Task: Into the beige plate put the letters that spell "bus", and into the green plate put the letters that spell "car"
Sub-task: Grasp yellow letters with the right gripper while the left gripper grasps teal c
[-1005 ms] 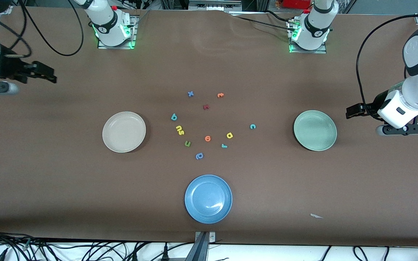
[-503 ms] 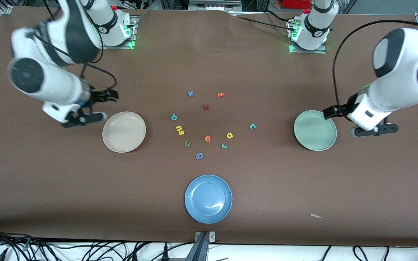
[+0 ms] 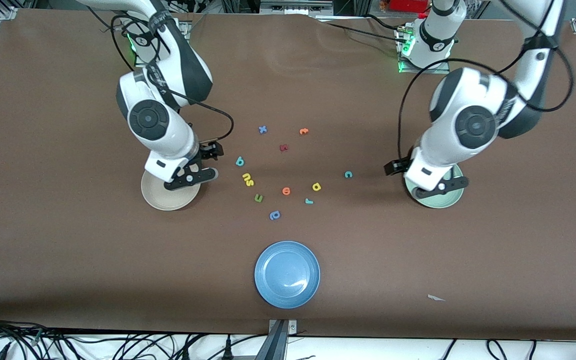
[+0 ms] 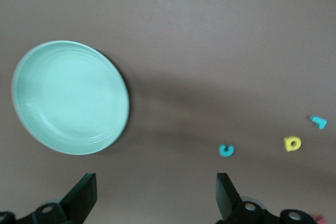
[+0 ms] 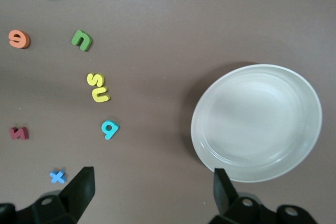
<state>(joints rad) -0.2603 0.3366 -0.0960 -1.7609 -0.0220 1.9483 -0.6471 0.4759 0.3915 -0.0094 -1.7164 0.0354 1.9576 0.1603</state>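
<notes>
Your left gripper (image 4: 152, 195) hangs spread over the green plate (image 3: 449, 201) at frame right; your right gripper (image 5: 149, 192), spread, over the beige plate (image 3: 160, 200) at frame left.

Loose foam letters (image 3: 248, 179) on table between beige plate (image 3: 160, 200) and green plate (image 3: 440, 202).

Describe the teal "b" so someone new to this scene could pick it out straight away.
Start at the beige plate at the right arm's end of the table. Just beside it, toward the scattered letters, lies the teal "b", farther from the front camera than the touching yellow letters. It is the only teal letter near that plate.
</notes>
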